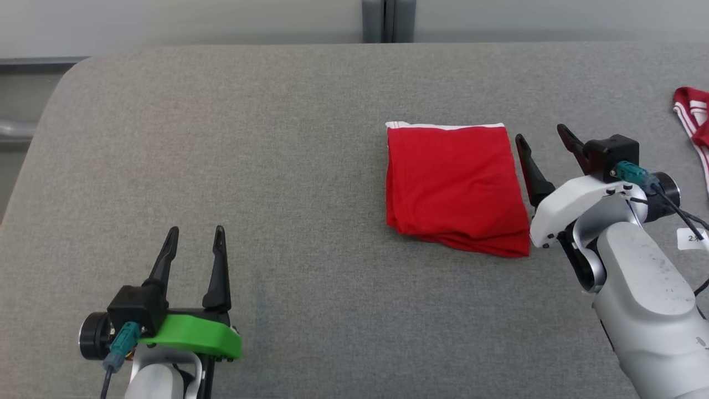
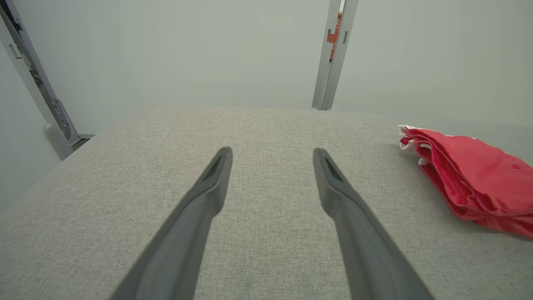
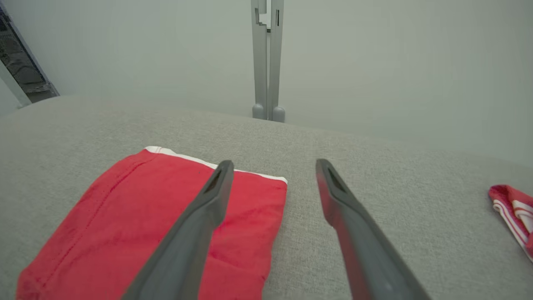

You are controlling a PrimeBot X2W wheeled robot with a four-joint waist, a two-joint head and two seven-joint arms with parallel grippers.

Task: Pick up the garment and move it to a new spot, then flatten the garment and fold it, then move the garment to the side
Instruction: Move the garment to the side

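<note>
The garment point(image 1: 457, 188) is red with a white trim along its far edge and lies folded into a flat rectangle on the grey fabric surface point(image 1: 277, 166), right of centre. My right gripper point(image 1: 541, 133) stands open just off the fold's right edge, holding nothing. In the right wrist view the garment point(image 3: 125, 233) lies under and left of the open gripper point(image 3: 272, 164), whose left finger overlaps the cloth. My left gripper point(image 1: 196, 231) is open and empty at the lower left, far from the cloth. The left wrist view has the garment point(image 2: 470, 179) at the right, beyond the open gripper point(image 2: 272, 152).
A second red cloth with white stripes point(image 1: 695, 122) lies at the right edge of the surface, also in the right wrist view as the striped cloth point(image 3: 514, 212). A pale wall with a grey upright post point(image 1: 388, 21) stands behind the far edge. The surface's left corner is rounded.
</note>
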